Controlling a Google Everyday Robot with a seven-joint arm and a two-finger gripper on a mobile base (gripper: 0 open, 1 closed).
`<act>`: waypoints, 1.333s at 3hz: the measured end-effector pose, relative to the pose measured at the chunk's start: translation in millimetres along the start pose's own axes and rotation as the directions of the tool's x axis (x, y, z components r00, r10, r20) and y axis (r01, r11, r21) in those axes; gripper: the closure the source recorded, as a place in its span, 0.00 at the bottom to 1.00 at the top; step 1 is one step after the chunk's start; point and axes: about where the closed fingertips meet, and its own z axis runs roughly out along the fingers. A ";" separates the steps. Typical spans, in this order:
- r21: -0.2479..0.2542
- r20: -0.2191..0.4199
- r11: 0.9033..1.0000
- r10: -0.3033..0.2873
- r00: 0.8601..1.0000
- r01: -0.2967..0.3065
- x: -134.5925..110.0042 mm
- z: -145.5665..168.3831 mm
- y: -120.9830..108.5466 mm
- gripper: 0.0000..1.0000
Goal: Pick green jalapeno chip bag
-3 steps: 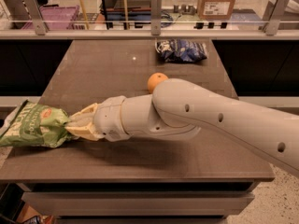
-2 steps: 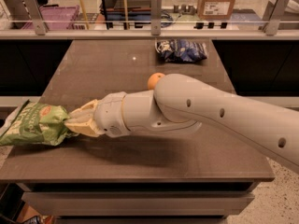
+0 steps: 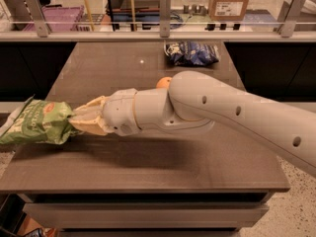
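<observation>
The green jalapeno chip bag [image 3: 37, 123] is a crinkly light-green bag with white lettering and a small red-orange oval logo. It hangs over the left edge of the dark table [image 3: 148, 167]. My gripper [image 3: 74, 121] reaches left across the table and is shut on the bag's right end. It holds the bag slightly above the tabletop. My large grey arm crosses the table from the right.
An orange [image 3: 163, 82] sits mid-table, partly hidden behind my arm. A dark blue chip bag [image 3: 191, 53] lies at the far side of the table. Beyond it stands a railed counter with a cardboard box [image 3: 228, 1] and a purple crate [image 3: 54, 18].
My gripper and the green bag have risen a little at the table's left edge. The orange and the blue bag have not moved.
</observation>
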 end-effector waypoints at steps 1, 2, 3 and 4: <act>-0.007 0.023 1.000 -0.026 0.999 0.026 -11.1 -0.4 -7.2 1.00; -0.001 0.024 0.998 -0.063 0.998 0.063 -31.8 -4.0 -10.3 1.00; 0.010 0.006 0.995 -0.102 0.995 0.101 -56.9 -9.6 -7.3 1.00; 0.029 0.019 0.986 -0.167 0.986 0.166 -92.6 -27.1 -1.6 1.00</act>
